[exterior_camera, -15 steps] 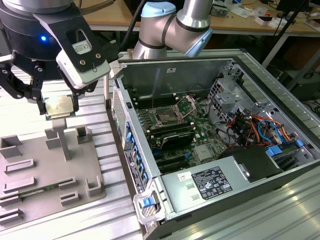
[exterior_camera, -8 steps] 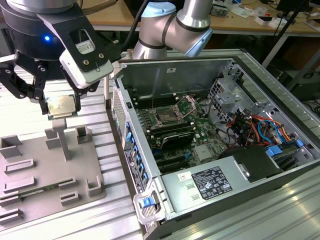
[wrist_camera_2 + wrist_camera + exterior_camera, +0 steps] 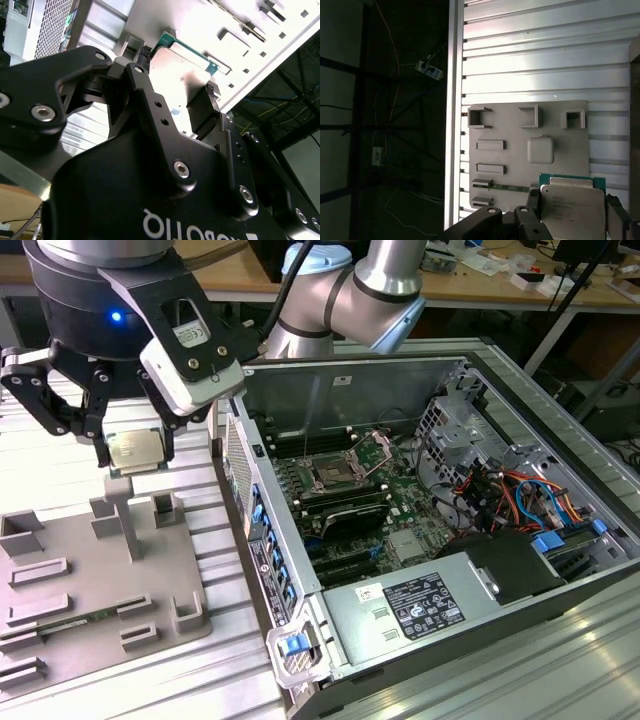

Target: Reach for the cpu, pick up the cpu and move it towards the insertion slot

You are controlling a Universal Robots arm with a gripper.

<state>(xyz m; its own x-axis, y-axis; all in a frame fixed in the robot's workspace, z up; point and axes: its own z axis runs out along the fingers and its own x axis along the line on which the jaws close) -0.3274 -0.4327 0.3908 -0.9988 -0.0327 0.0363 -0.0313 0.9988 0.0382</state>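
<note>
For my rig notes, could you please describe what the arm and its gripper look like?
The arm has silver-grey tube segments with light blue joint caps. The gripper has a black body with a lit blue indicator, black linkage fingers joined by silver screws, white lettering, and a white camera housing beside it.

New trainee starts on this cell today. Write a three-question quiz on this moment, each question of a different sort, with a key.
1. True or false: the cpu lies seated in the insertion slot.
2. Multiple choice: in the exterior view, the gripper is (A) above the grey fixture tray, (B) inside the open computer case, (C) over the power supply.
3. Fill in: the gripper's fingers are closed on the ____.

Key
1. False. The cpu is held up clear of the tray, to the exterior view's left of the case.
2. A.
3. cpu, its silvery top showing between the fingers in both wrist views.
</note>
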